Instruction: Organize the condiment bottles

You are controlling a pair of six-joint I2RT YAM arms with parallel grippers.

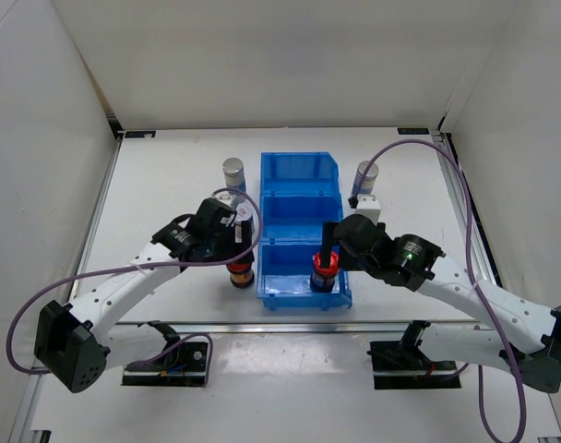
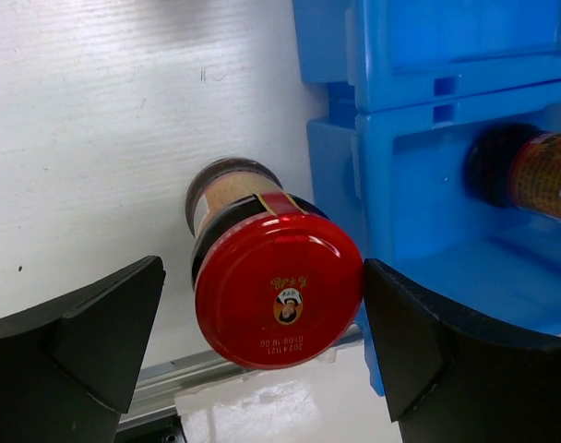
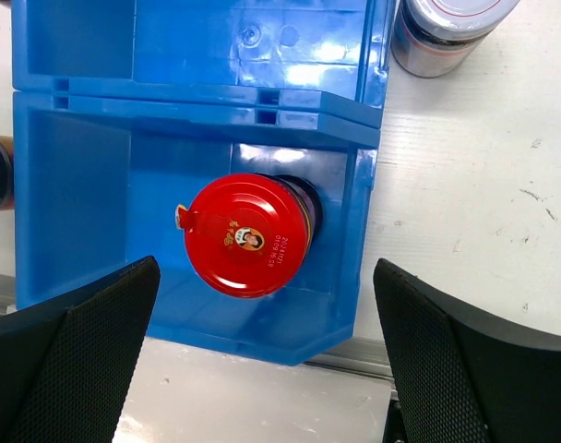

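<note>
Spread left fingers (image 2: pixel 87 341) flank a dark bottle with round red cap (image 2: pixel 276 300) standing on the white tabletop (image 2: pixel 96 138), while spread right fingers (image 3: pixel 77 351) hang above a second red-capped dark bottle (image 3: pixel 246 235) in the blue plastic bin (image 3: pixel 77 185) compartment beneath them.

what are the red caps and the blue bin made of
Blue bin: moulded plastic, shiny, with glare patches and moulded ribs. Red cap beside it: looks like painted metal, glossy, with soft highlights and a printed logo; could be plastic. Red cap inside it: same look.
</note>
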